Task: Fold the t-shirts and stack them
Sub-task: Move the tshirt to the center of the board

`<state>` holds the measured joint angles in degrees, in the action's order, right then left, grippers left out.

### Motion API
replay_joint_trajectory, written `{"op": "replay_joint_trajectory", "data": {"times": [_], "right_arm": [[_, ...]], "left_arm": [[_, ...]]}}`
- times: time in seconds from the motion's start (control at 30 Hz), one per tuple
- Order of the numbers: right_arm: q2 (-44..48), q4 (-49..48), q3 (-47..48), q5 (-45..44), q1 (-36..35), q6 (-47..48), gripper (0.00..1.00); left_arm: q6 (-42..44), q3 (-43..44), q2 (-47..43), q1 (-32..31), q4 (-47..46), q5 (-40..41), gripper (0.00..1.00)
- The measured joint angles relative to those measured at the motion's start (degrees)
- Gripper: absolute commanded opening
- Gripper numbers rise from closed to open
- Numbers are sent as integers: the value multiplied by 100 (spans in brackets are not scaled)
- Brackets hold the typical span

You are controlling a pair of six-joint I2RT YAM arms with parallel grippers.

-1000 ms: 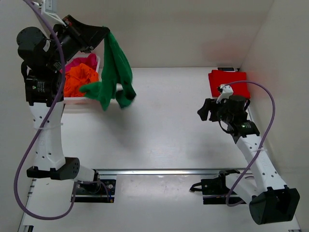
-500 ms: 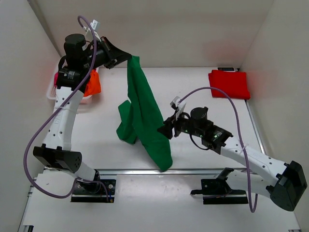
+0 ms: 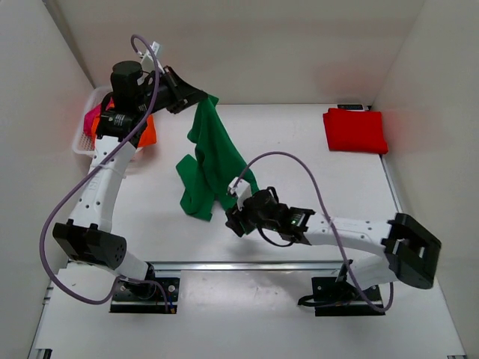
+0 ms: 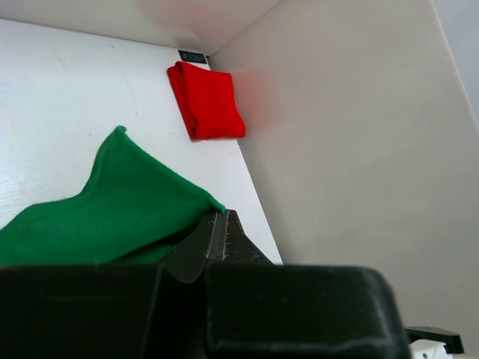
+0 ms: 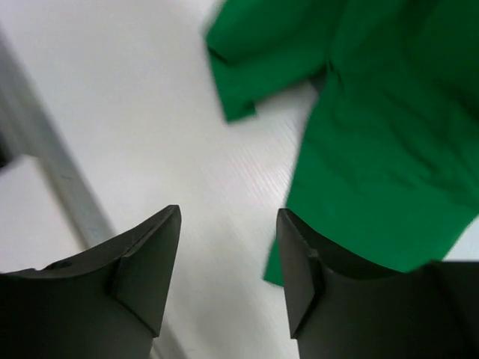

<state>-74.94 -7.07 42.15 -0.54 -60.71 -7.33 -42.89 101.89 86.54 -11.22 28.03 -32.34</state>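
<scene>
Green t-shirt (image 3: 213, 161) is held by its top in shut-tight L gripper (image 3: 199, 96), hung long axis down, w/ free hem just ahead of spread-apart R gripper (image 3: 233, 221).

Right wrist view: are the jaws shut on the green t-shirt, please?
No, the jaws stand wide apart above the table, the green t-shirt ungripped beyond them.
</scene>
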Motion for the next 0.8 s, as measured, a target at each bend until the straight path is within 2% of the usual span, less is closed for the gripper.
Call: {"op": "replay_joint_trajectory", "data": {"times": [0.2,0.3,0.53,0.6,0.67,0.7,0.8], "right_arm": [[-1200,260,164,-481,170,92,60],[-1698,562,516,-636,190,111,59],[-2087,1231,756,-678,190,-232,59],[-2111,1443,861,-706,190,-358,47],[-2131,1552,905,-730,190,-459,3],[-2133,1580,914,-745,201,-483,0],[-2131,1742,979,-669,293,-588,1]], "left_arm": [[17,-238,0,2,-22,35,0],[20,-304,-20,39,-116,39,0],[46,-546,-31,90,-155,39,0],[55,-566,-28,94,-146,42,0],[94,-584,-28,114,-151,46,0],[109,-584,-22,120,-157,46,0],[195,-564,66,168,-155,57,0]]}}
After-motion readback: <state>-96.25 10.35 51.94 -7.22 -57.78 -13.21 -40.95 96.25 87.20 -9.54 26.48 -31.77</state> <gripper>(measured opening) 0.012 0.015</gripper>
